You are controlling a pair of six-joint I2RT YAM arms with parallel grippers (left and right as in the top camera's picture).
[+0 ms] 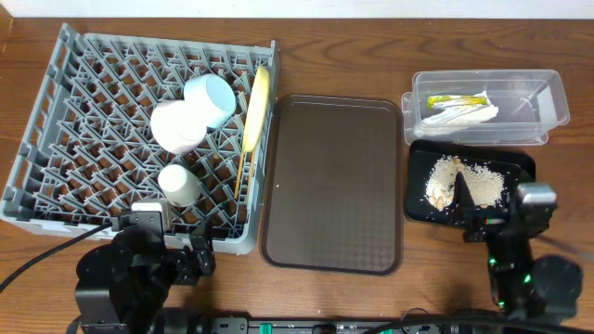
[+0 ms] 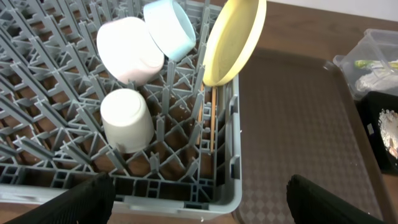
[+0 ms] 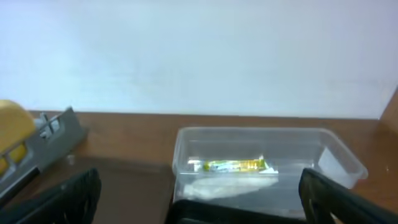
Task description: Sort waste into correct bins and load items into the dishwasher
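Note:
The grey dishwasher rack (image 1: pixel 56 139) holds a white bowl (image 1: pixel 176 125), a light blue bowl (image 1: pixel 212 97), a pale yellow plate (image 1: pixel 257 107) on edge and the chopsticks (image 2: pixel 210 118) along its right wall. In the clear tub (image 1: pixel 548 93) lie the green-and-yellow wrapper (image 1: pixel 457 100) and white paper (image 1: pixel 464 115). Food scraps (image 1: pixel 464 181) are heaped in the black tray (image 1: pixel 520 165). My left gripper (image 2: pixel 199 199) hangs open over the rack's near right corner, holding nothing. My right gripper (image 3: pixel 199 196) is open and empty at the black tray's near edge, facing the tub.
A dark brown serving tray (image 1: pixel 334 181) lies between the rack and the bins, with nothing on it. A white cup (image 1: pixel 178 184) stands upside down in the rack near the front. Both arms sit at the table's near edge.

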